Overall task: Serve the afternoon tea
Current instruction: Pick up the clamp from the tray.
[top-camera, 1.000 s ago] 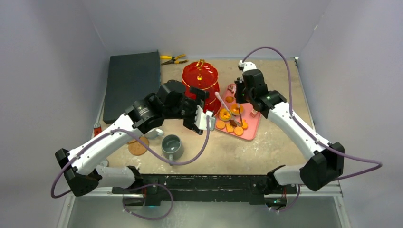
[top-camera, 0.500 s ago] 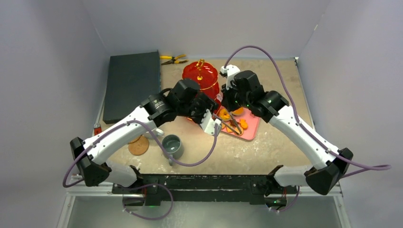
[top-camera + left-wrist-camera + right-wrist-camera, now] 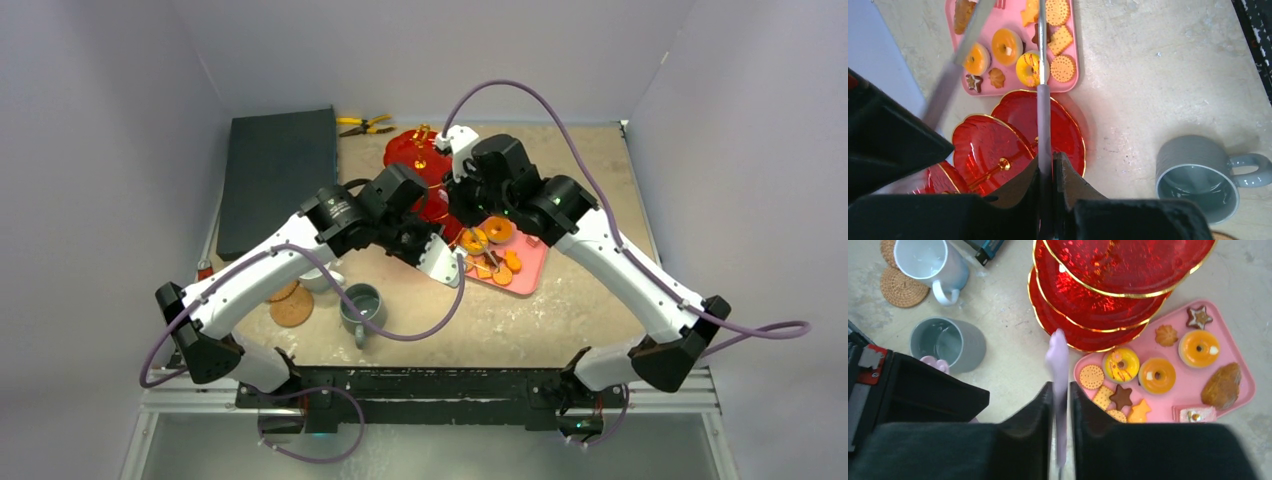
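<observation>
L tool (image 3: 1048, 161): nipped tight on lilac tongs (image 3: 1043, 120); R tool: easing open on them.

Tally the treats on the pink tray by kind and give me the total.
Ring doughnuts: 3
Star biscuits: 3
Round biscuits: 2
Square biscuit: 1
Flower biscuit: 1
Brown pastry: 1
Pink slice: 1
Total: 12

We see left arm (image 3: 250, 280) and right arm (image 3: 620, 262) stretched inward, wrists nearly meeting; left gripper (image 3: 1046, 167) pinches tongs, right gripper (image 3: 1060, 392) eases open on them.
</observation>
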Robot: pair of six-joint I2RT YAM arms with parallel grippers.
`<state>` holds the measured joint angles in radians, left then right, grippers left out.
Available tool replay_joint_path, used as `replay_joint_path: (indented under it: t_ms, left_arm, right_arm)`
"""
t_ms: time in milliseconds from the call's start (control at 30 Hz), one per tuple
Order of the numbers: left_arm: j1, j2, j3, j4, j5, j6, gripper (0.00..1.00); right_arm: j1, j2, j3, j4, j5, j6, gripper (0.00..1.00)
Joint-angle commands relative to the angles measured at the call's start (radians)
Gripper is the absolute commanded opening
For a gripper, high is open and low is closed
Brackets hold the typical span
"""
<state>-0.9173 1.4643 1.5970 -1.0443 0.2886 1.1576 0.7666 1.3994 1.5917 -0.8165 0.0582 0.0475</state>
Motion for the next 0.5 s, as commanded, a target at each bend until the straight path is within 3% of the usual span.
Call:
replay_joint_path:
  t_ms: [0, 67, 233, 467]
  left_arm:
    - [-0.006, -0.033, 0.059, 0.018, 0.076, -0.126, 0.0]
    - [-0.003, -0.054, 0.046, 0.074, 0.104, -0.241, 0.0]
    - [0.023, -0.166, -0.027, 0.32, 0.172, -0.569, 0.0]
    - [0.145, -0.259, -0.063, 0.474, 0.296, -0.918, 0.0]
  right_arm:
    - [0.0, -0.015, 0.095, 0.03, -0.047, -0.011, 0.37]
    - [-0.001, -0.043, 0.119, 0.062, -0.086, 0.015, 0.59]
    - [-0.002, -0.128, 0.145, 0.148, -0.136, 0.033, 0.96]
    - [-0.005, -0.306, 0.048, 0.293, -0.151, 0.066, 0.99]
